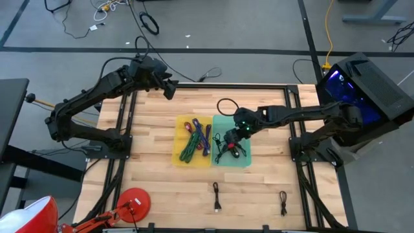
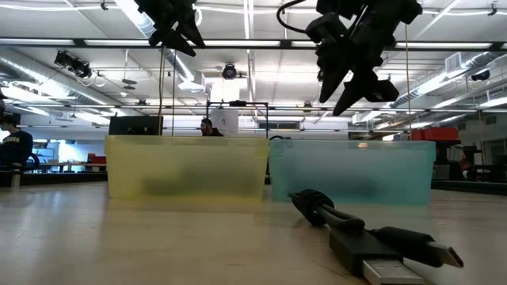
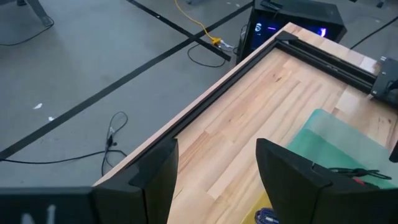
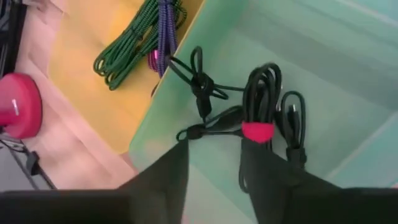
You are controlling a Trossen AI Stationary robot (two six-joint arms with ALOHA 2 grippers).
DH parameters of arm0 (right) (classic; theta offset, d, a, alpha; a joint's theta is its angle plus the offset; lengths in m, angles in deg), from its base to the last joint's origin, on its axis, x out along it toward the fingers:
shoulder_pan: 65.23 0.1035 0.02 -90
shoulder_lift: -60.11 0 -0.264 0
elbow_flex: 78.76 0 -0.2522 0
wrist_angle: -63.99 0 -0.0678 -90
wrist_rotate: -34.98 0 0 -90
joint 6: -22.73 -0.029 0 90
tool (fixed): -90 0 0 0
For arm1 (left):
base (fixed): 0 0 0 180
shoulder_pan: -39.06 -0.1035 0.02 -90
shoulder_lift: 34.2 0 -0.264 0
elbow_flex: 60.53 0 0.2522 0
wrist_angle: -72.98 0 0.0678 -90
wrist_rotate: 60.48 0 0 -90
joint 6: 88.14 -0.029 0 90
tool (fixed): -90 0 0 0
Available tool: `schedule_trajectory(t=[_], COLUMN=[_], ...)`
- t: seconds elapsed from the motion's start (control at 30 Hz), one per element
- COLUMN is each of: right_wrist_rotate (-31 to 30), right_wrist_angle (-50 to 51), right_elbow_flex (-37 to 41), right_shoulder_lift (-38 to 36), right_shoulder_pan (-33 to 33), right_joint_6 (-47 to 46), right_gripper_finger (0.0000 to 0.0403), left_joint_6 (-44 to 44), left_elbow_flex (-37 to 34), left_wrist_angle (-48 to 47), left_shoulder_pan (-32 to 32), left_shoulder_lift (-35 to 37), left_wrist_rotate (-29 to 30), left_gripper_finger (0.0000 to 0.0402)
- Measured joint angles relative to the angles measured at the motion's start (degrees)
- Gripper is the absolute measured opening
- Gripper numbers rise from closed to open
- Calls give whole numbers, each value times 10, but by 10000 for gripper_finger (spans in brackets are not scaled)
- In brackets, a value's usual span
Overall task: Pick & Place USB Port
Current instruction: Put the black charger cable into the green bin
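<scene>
A black coiled cable with a red tie (image 4: 258, 118) lies on the floor of the green bin (image 4: 323, 81), beside two other black cable bundles (image 4: 200, 84). My right gripper (image 4: 214, 180) hangs over this bin (image 1: 223, 123), pointing steeply down. Its fingers are open and stand just short of the red-tied cable, touching nothing. In the low view it (image 2: 348, 91) is well above the bin's rim. My left gripper (image 1: 169, 89) waits open and raised over the table's far left part, with only bare wood between its fingers (image 3: 217, 180).
A yellow bin (image 1: 184, 155) holding green, purple and red cables (image 1: 194, 139) stands against the green bin's left side. Two black cables (image 1: 216, 196) (image 1: 283, 202) lie on the wood near the front edge. A red disc (image 1: 132, 202) sits at the near left.
</scene>
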Motion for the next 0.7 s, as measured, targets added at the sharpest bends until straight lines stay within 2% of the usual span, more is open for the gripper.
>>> schedule_trajectory(t=[0.13,0.23,0.4,0.53,0.7], right_wrist_rotate=[31,43,39,15,15], right_wrist_angle=[5,14,50,130,225], right_elbow_flex=[0,0,0,0,0], right_shoulder_lift=[-9,-27,-77,-103,-108], right_shoulder_pan=[11,32,86,147,219], right_joint_6=[-21,-52,-138,-221,-325], right_gripper_finger=[187,196,191,180,173], left_joint_6=[-3,-9,-22,-28,-32], left_elbow_flex=[0,0,0,0,0], left_wrist_angle=[0,0,-1,-1,1], left_shoulder_pan=[0,0,0,0,0], left_shoulder_lift=[0,0,-1,-1,-1], left_wrist_rotate=[0,0,0,3,6], left_gripper_finger=[220,220,220,220,220])
